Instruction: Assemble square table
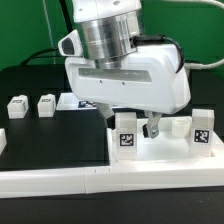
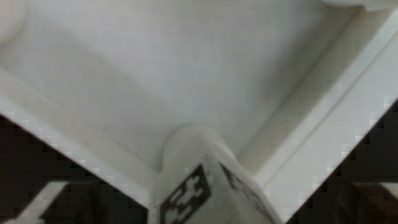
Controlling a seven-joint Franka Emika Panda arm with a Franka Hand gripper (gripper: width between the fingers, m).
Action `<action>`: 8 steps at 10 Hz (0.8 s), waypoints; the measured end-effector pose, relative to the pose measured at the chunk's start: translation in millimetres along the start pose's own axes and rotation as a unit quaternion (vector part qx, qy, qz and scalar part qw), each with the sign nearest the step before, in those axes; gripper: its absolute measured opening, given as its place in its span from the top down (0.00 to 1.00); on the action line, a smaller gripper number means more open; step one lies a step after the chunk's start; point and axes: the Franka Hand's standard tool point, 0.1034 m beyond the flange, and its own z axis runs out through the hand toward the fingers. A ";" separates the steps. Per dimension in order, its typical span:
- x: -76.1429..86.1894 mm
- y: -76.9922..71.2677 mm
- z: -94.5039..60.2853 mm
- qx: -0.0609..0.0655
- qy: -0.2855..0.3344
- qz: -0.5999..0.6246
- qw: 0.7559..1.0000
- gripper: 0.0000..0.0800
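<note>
**Task item.** The white square top (image 1: 165,156) lies on the black counter (image 1: 50,150) at the exterior view's right, near the front. In the wrist view its pale surface (image 2: 160,70) fills most of the frame, crossed by raised white edges.

**Leg posts.** A tagged leg post (image 1: 127,136) stands upright at the near left corner of the square top, its black-and-white tag facing the exterior camera. In the wrist view the same post (image 2: 199,186) rises at centre foreground, blurred. One further leg post and a short round white piece stand at the top's right corner; whether they rest on it or behind it cannot be told. Two more leg posts (image 1: 46,104) sit close together on the counter at the exterior view's left.

**Gripper.** The gripper (image 1: 146,131) hangs low over the square top, one dark finger just beside the tagged leg post. The jaws are open, and the post is not held.

**Surroundings.** The white L-shaped rail (image 1: 60,183) runs along the counter's front edge, against the square top.
</note>
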 end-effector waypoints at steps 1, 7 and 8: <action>0.5 0.3 -0.5 -0.002 0.000 -0.044 0.999 0.19; 18.2 4.3 -5.8 -0.028 0.015 -0.284 0.958 0.40; 18.1 4.2 -5.8 -0.028 0.015 -0.270 0.962 0.57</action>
